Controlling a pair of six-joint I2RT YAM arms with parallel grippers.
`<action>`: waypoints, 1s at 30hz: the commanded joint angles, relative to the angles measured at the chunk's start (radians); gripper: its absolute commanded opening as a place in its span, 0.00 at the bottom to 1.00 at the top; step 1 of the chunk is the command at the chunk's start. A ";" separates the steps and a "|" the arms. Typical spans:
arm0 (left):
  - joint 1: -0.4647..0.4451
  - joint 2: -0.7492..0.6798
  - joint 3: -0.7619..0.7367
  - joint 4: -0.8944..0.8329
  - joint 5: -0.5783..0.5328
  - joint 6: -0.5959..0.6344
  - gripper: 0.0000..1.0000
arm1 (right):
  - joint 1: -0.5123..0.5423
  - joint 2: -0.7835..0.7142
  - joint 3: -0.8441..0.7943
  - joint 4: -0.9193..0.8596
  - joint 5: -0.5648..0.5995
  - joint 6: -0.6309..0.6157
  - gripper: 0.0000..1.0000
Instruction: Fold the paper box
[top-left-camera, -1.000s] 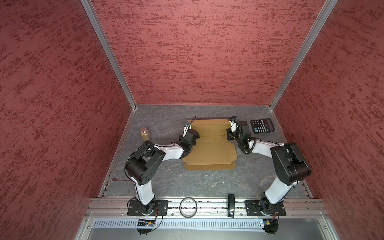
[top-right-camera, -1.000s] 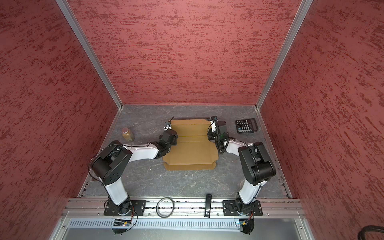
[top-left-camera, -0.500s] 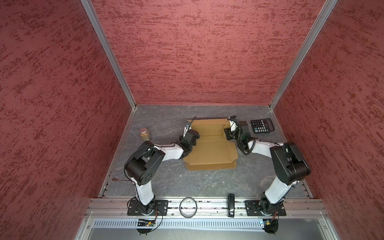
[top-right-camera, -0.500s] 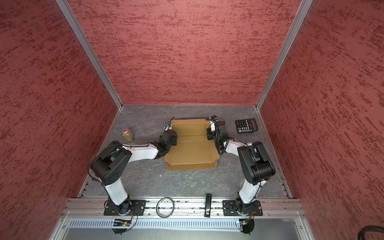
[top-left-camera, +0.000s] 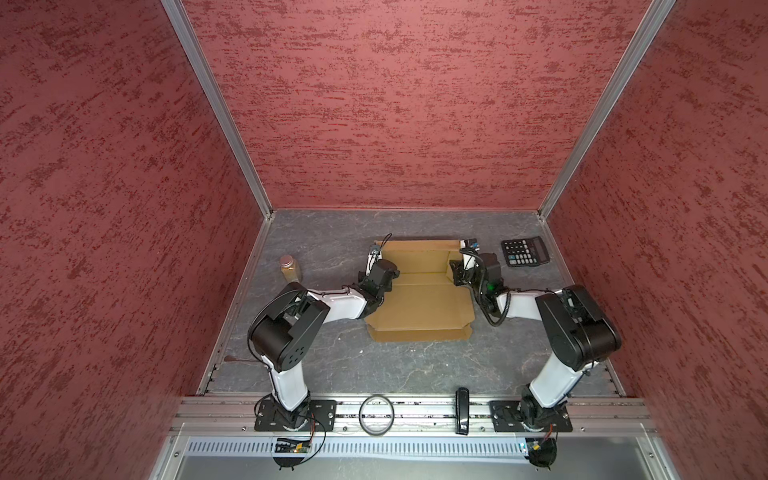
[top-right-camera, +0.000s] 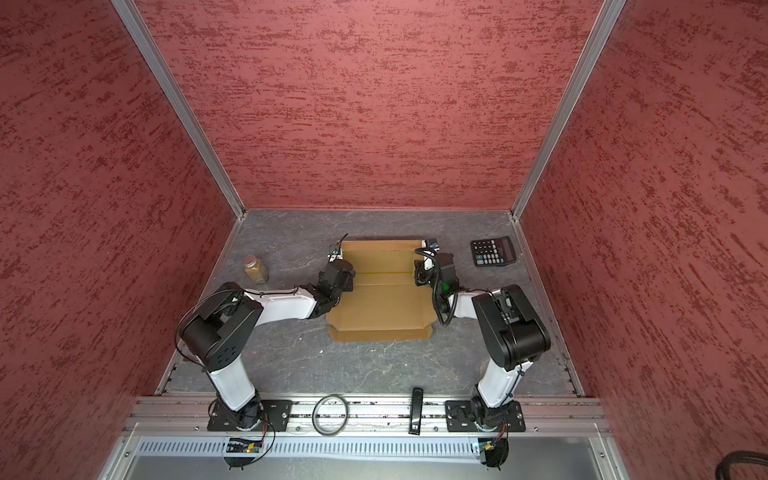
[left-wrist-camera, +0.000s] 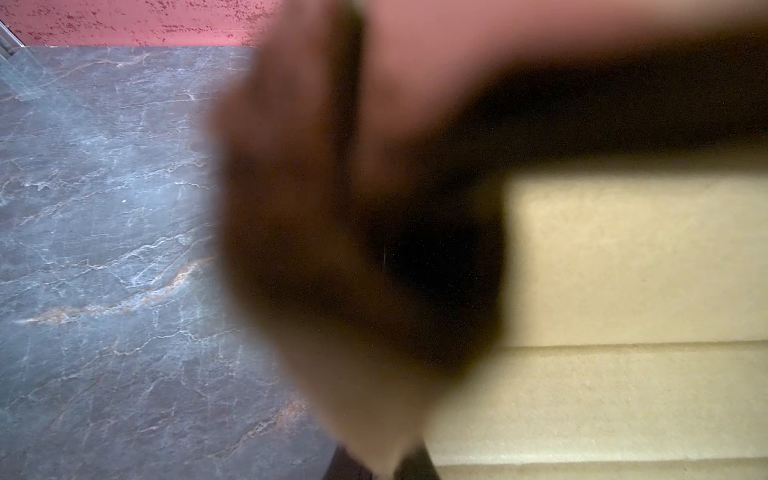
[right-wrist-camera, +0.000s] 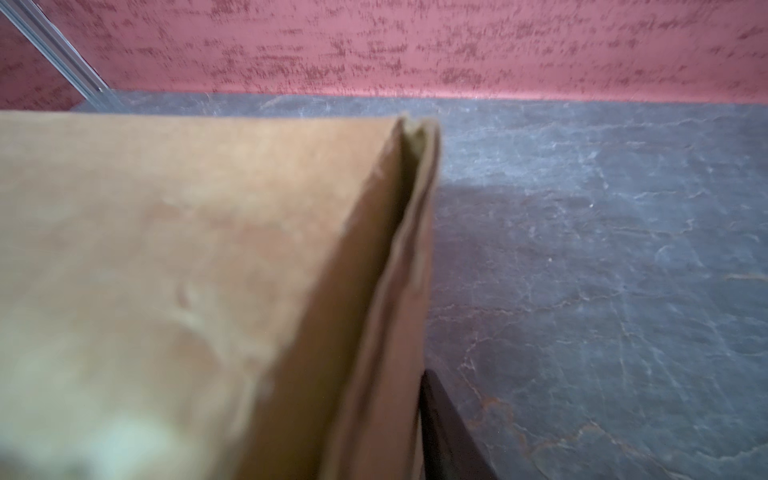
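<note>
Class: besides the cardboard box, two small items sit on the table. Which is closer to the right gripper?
The black calculator, lying flat just beyond the right gripper; the lidded jar stands upright far off on the left.

Two-arm bench seen from above, with a part-folded box.
A plain brown corrugated cardboard paper box (top-left-camera: 419, 305) lies mid-table on the grey marbled tabletop (top-left-camera: 332, 365), far half with raised edges, near panel flat; the left gripper (top-left-camera: 384, 266) sits at its left edge and the right gripper (top-left-camera: 456, 274) at its right edge, jaws not discernible; a black rectangular calculator (top-left-camera: 524, 251) lies far right; a pink-lidded jar (top-left-camera: 289, 269) of amber contents stands far left; red textured walls (top-left-camera: 395, 104) enclose the bench.
</note>
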 joint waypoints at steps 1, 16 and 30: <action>-0.010 -0.025 -0.012 -0.012 0.021 -0.015 0.10 | 0.012 -0.005 -0.016 0.128 -0.011 0.019 0.33; -0.013 -0.020 -0.013 -0.018 0.042 -0.030 0.10 | 0.014 0.030 -0.007 0.158 -0.014 0.027 0.42; -0.068 -0.017 -0.007 -0.029 0.046 -0.072 0.10 | 0.050 0.045 0.012 0.124 0.012 0.049 0.45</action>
